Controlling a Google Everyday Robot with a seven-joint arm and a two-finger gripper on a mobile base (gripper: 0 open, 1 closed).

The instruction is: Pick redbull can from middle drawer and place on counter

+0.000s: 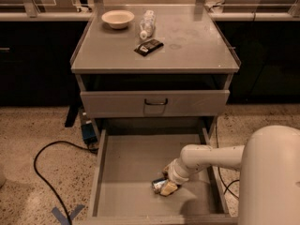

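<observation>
The middle drawer point(126, 168) is pulled out, a wide grey tray with low side walls. The redbull can point(158, 185) lies on its side on the drawer floor, near the front middle. My gripper point(167, 182) reaches down into the drawer from the right on a white arm and is right at the can, touching or enclosing its right end. The counter point(187, 46) is the flat grey cabinet top above, at the back of the view.
On the counter stand a pale bowl point(118, 18), a clear plastic bottle point(147, 23) on its side and a flat black packet point(148, 47). The upper drawer front point(155, 102) with a loop handle is shut. A black cable point(42, 163) runs across the floor on the left.
</observation>
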